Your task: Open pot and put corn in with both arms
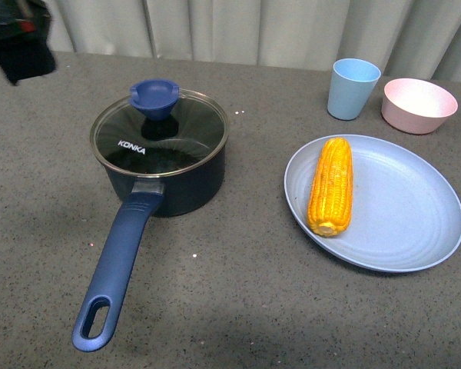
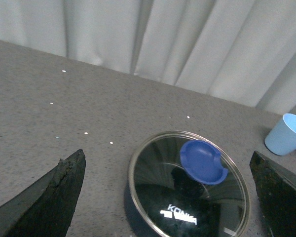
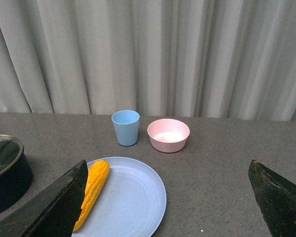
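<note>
Front view: grey table [image 1: 238, 307] carries everything. Plate [image 1: 415, 207] lies right of the pot [image 1: 192, 188], well apart from it. Pot is closed, w/ its long handle [image 1: 123, 261] pointing back toward the robot. Glass lid [image 1: 177, 146] sits flat on the pot rim.

Left hand [image 2: 167, 154] hangs off the pot's far-left side, fingers spread wide, released, holding nothing. The left wrist view shows the lid between them. Right hand [image 3: 167, 163] is likewise spread and empty, right of the pot, facing the plate.

Corn [image 1: 331, 184] lies on the plate's pot-side half, clear of the pot. Bowl [image 1: 419, 105] and cup [image 1: 353, 88] stand further right of the pot than the corn. Knob [image 1: 154, 98] tops the lid.

Handling, as judged: lid is glass, so fragile, smooth, prob weighty. Take it by the knob only and lift straight up. Corn looks stiff and light, round so it may roll, and the bumpy kernels should help grip. Take it across the middle. It's approx as long as the pot is wide, so it may need tilting to go in.
</note>
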Motion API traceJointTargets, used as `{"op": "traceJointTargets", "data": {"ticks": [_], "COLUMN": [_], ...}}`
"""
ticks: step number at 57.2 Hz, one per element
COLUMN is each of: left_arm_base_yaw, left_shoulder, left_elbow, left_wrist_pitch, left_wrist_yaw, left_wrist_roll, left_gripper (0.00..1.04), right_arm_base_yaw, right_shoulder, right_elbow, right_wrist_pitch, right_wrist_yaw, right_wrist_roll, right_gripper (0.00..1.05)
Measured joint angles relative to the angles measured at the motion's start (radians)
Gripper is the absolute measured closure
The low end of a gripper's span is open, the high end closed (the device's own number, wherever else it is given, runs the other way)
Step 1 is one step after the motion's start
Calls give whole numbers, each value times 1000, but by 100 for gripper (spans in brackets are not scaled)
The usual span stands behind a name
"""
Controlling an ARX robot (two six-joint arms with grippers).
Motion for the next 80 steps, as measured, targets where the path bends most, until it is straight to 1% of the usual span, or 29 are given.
{"op": "traceJointTargets", "data": {"ticks": [7,16,21,33,46,80], "left_arm_base_yaw": [-35,-69,-88,-111,-113,-83], "left_shoulder": [142,269,330,435,506,622], "left_elbow": [133,262,307,349,392,472], "left_wrist_pitch": [-21,-34,-29,-29,-25,-17], "left_wrist_yaw": [33,37,34,56,61,72], "left_wrist_roll": [-1,-1,35,77,85,95], "left_gripper": [7,7,7,7,7,7], "right_arm_base_yaw": [0,0,0,0,0,0], "right_shoulder": [0,0,0,0,0,0], "right_elbow": [0,0,0,0,0,0], "right_wrist_pitch": [0,0,0,0,0,0], "right_wrist_yaw": [0,0,0,0,0,0], "right_wrist_roll": [0,0,0,0,0,0], "right_gripper": [9,9,9,9,9,9]}}
